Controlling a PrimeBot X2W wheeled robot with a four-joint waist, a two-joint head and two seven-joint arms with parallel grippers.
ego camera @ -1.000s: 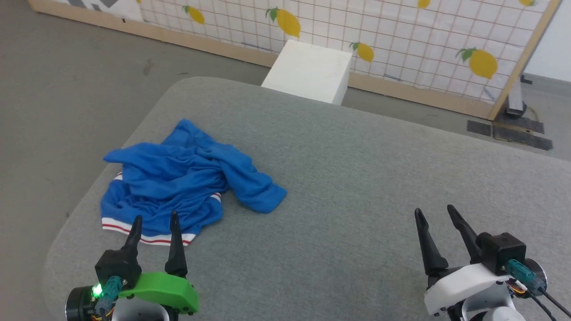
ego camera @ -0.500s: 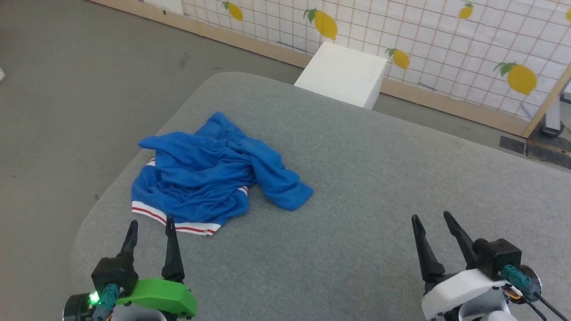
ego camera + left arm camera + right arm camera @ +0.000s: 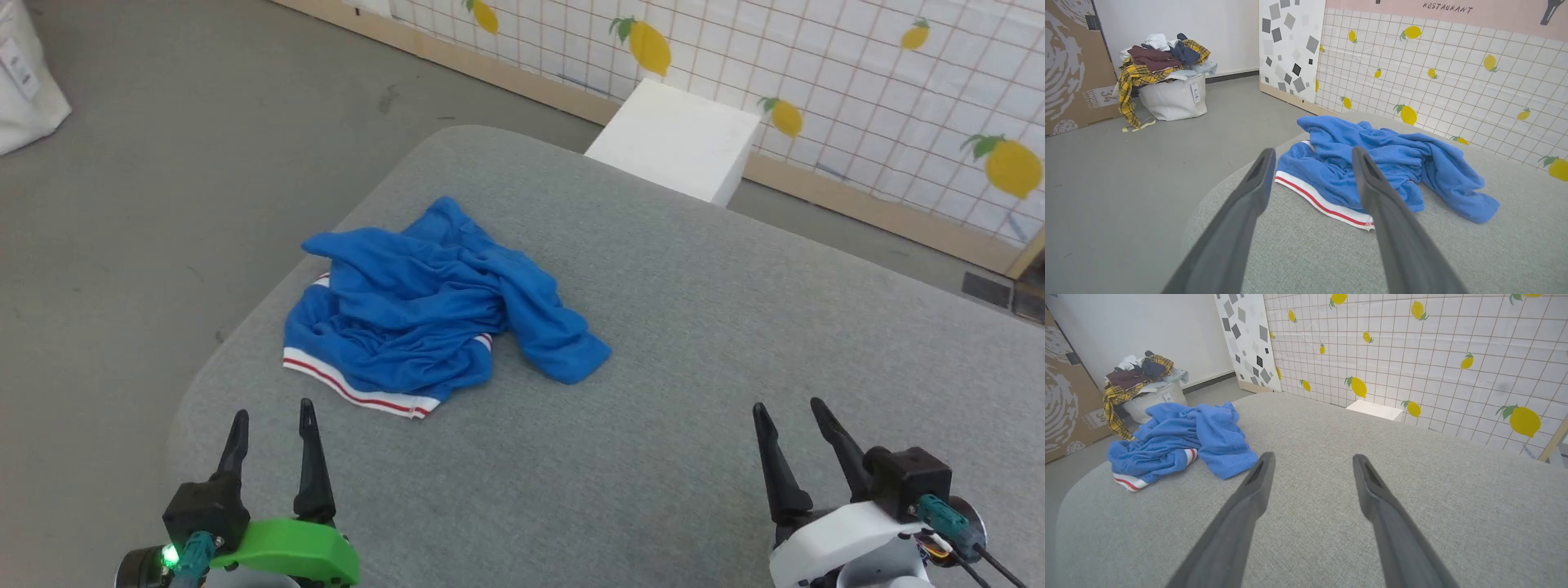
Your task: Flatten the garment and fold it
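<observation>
The royal-blue garment lies crumpled in a heap near the left edge of the grey cushioned surface, a white band with red stripes along its near hem. The lettering and number are hidden in the folds. My left gripper is open, a short way in front of that hem, touching nothing. In the left wrist view the garment sits just beyond the open left gripper. My right gripper is open over bare surface, far right of the heap. The right wrist view shows the garment at left, apart from the right gripper.
A white box stands on the floor beyond the surface's far edge, before a lemon-patterned screen. A white bag heaped with clothes and a cardboard box stand on the grey floor to the left.
The head camera has swung left, so the whole scene has shifted right in view. Both grippers stay open and the garment lies as before.
</observation>
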